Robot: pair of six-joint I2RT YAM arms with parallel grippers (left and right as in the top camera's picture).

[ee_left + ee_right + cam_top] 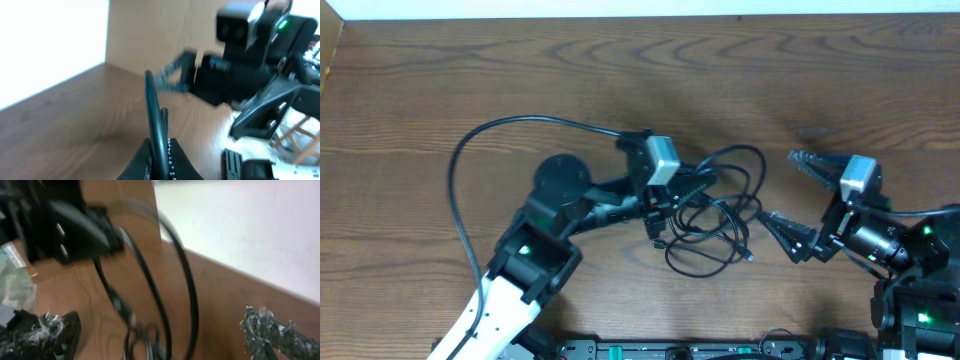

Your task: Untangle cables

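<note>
Surface: brown tabletop [410, 80] with flowing wood grain and a matt finish; a pale strip runs along its far edge.
Left arm [535, 245]: black jointed links above a white lower segment, with a round black joint housing and a small green light.
Right arm [910, 250]: black, blocky links at the table's near right corner, with a green light on the body.
Left gripper [692, 190]: reaches into the left side of the tangle. In the wrist view its dark, ridged fingers [142, 160] are pressed together on a loop of cord, which rises from between them in a smooth upright arc.
Right gripper [780, 187]: fingers spread wide in a V just right of the tangle, holding nothing. Its pads [270, 327] carry a rough, frayed grey covering.
Cables [720, 215]: thin, smooth black cords of round section, hanging in loose overlapping loops above the wood between the two grippers, with a small plug end at the lower edge.
Wrist cameras [662, 158]: boxy grey-white housings with rounded corners, one on each wrist.
Thick wire [520, 120]: heavier black lead curving in one broad arc from the left arm's base up to its wrist, farther back than the tangle.
</note>
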